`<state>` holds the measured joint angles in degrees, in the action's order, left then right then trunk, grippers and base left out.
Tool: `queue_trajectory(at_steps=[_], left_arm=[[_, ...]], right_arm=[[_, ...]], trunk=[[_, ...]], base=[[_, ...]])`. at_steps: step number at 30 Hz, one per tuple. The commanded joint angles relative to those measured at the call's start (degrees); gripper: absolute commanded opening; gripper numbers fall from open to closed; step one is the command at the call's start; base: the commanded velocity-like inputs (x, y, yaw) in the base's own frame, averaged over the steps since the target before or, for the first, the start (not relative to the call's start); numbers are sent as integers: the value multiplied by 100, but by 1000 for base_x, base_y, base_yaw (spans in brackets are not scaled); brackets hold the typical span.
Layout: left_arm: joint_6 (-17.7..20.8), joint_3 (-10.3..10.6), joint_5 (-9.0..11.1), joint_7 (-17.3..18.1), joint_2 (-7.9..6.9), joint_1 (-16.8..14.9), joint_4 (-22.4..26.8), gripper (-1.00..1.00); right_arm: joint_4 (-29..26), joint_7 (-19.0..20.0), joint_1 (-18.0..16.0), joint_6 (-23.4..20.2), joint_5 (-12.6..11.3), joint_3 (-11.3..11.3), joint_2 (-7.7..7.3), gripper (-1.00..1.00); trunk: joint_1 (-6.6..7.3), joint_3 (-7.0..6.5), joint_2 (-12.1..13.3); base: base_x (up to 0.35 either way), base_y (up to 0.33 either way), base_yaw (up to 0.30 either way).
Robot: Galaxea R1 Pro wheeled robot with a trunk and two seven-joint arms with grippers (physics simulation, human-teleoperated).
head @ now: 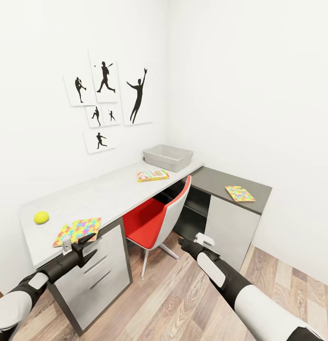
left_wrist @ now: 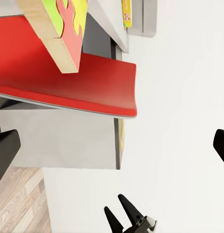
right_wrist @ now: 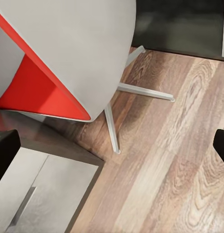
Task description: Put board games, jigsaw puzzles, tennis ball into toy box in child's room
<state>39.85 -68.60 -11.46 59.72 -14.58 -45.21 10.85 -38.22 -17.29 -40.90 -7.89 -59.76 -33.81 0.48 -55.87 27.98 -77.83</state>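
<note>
Nearest, the left gripper (head: 81, 246) hangs at the table (head: 111, 194) edge with fingers spread and empty, just short of a jigsaw puzzle (head: 77, 230) lying flat there — likely the first pick, being closest. The right gripper (head: 201, 240) hovers low beside the red chair (head: 156, 220), fingers parted, holding nothing. The tennis ball (head: 41, 217) rests just beyond the puzzle. Farther along lie a board game (head: 152, 175) and, on the dark corner section, the second puzzle (head: 239, 193). The toy box (head: 167, 157) sits farthest, against the wall, still empty as far as shows.

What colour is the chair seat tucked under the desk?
Bright red, with a pale grey outer shell; the chair shows best in the head view.
</note>
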Motion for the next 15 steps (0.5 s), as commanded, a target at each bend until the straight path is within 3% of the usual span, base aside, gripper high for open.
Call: queue_trajectory(at_steps=[1,15], left_arm=[[40,-48,-59,28,-10,-6,5,100],[28,-53,-52,38,-94,1,5,100]], right_arm=[[-10,-43,-5,-11,-27,-20,-4,100],[-10,-38,-5,-11,-24,-20,64,100]], trunk=[[0,6,-4],[0,6,-4]], base=[[0,0,0],[0,0,0]])
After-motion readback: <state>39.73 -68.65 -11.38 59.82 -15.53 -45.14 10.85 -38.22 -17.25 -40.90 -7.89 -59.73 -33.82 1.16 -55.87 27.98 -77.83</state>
